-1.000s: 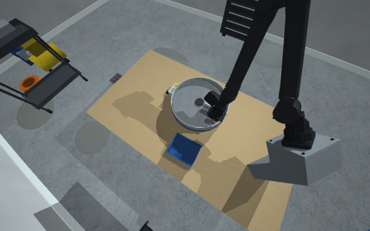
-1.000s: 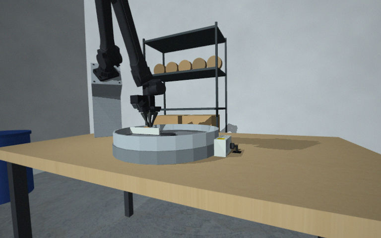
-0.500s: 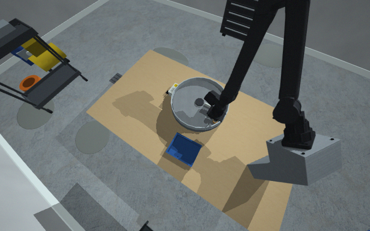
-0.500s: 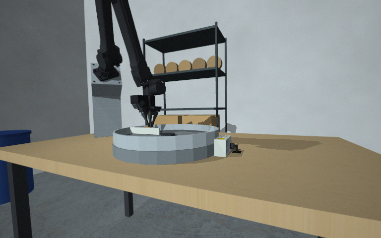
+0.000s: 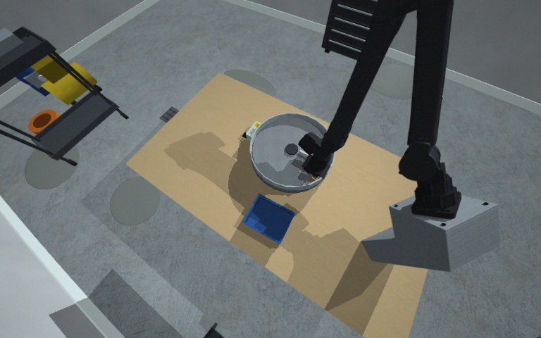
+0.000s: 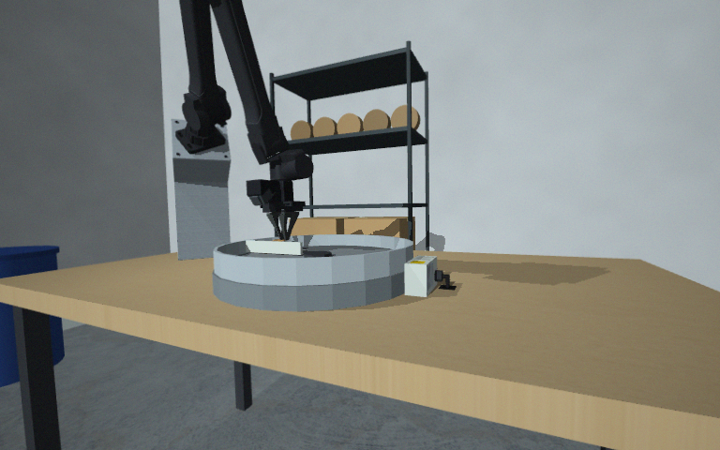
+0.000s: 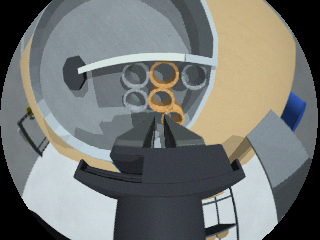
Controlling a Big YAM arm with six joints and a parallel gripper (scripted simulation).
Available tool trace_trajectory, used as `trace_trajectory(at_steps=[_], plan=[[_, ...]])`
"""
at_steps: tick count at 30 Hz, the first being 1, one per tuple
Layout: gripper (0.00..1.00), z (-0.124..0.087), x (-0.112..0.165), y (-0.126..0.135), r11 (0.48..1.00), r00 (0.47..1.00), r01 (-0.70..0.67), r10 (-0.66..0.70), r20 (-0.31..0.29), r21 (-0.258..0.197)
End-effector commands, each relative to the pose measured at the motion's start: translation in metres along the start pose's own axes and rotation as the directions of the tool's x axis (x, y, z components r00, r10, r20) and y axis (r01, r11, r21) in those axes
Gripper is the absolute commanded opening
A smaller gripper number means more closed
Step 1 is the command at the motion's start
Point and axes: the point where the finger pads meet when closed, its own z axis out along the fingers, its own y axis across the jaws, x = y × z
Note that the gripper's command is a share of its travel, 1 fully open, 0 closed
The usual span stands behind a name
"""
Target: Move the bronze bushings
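Over the turntable (image 5: 293,184) (image 6: 313,270) (image 7: 214,40) from above, my pincer (image 5: 315,172) (image 6: 285,238) (image 7: 159,118) hangs; the blue crate (image 5: 271,217) sits beside it. From outside, my tips dip behind the pale fence (image 6: 275,247) (image 7: 145,56). At my wrist, three bronze bushings (image 7: 164,75) lie inside among grey ones (image 7: 135,75), my narrowly parted tips at the nearest; whether they grip its wall, I cannot tell.

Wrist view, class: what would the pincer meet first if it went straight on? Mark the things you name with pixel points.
Likely the nearest bronze bushing (image 5: 315,178) (image 6: 277,240) (image 7: 182,116); the depth of the pincer (image 5: 314,172) (image 6: 285,238) (image 7: 159,118) is unclear, so possibly the turntable (image 5: 271,139) (image 6: 297,270) (image 7: 125,30) beside it.
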Motion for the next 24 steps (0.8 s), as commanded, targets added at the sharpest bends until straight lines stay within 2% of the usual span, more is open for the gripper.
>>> trace_trajectory(at_steps=[1, 24], plan=[[0.12, 0.0147, -0.0014, -0.0066, 1.000, 1.000, 0.002, -0.002, 0.003, 0.023], [0.12, 0.0207, -0.0014, -0.0070, 1.000, 1.000, 0.002, -0.002, 0.003, 0.024]])
